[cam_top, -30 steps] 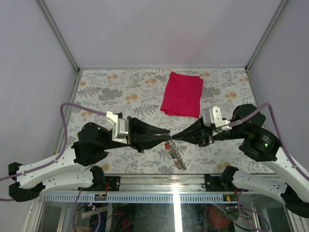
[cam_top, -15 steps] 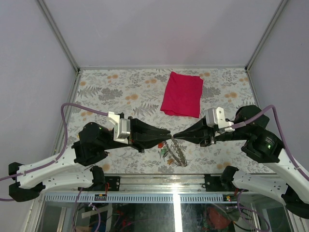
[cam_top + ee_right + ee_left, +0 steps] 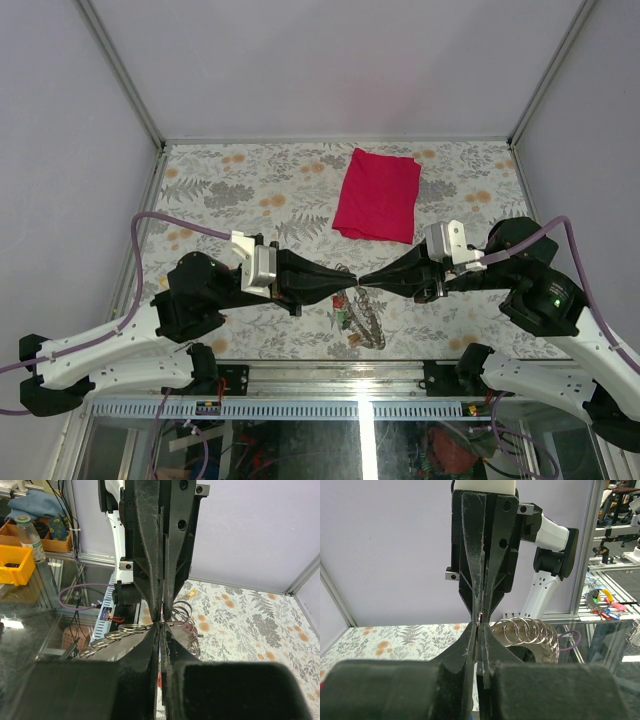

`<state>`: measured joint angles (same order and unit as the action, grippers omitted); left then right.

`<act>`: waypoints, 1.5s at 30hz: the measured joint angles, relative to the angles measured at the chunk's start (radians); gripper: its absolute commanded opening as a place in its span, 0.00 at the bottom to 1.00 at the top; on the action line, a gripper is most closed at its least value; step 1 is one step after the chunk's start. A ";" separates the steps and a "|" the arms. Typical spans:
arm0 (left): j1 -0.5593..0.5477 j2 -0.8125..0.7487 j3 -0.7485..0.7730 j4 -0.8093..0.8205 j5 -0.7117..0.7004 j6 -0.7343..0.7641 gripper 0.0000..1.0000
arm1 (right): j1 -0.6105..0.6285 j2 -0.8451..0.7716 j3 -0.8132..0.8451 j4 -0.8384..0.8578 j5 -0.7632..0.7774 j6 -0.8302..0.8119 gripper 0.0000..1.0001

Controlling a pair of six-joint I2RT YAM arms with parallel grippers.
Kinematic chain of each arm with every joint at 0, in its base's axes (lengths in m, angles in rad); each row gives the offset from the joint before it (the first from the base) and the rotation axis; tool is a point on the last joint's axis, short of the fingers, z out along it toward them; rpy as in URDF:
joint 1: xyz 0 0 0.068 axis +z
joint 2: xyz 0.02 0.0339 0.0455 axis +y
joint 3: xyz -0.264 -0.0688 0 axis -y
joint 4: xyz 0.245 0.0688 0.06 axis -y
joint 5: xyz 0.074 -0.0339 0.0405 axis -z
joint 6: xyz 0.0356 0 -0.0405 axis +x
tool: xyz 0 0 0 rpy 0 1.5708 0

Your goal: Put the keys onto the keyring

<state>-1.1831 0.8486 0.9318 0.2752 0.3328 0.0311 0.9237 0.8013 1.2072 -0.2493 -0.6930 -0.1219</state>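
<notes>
Your left arm (image 3: 110, 345) and right arm (image 3: 565, 335) reach inward from opposite sides, forearms nearly level, just on the near side of the red cloth (image 3: 378, 195). The left gripper (image 3: 344, 277) and right gripper (image 3: 363, 281) meet tip to tip. Each has its jaws pressed together, showing only a thin seam in both wrist views.

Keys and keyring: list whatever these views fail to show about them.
1. Top external: keys too small to count; wire rings blur together.
2. Left wrist: whatever left gripper and right gripper pinch is hidden inside their shut jaws.
3. Right wrist: its own fingers block the middle, covering part of the wire rings.
</notes>
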 measured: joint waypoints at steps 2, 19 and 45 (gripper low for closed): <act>0.000 0.000 0.002 -0.002 0.001 0.001 0.00 | 0.000 0.000 0.000 0.002 0.000 0.000 0.01; 0.000 0.011 0.003 -0.042 0.001 0.001 0.00 | 0.000 -0.002 -0.020 0.094 -0.012 0.024 0.21; 0.000 -0.012 0.003 -0.044 0.020 0.002 0.00 | 0.000 -0.020 -0.034 0.075 0.018 0.010 0.32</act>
<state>-1.1831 0.8364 0.9348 0.2314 0.3527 0.0334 0.9237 0.7815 1.1728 -0.1745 -0.6754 -0.1116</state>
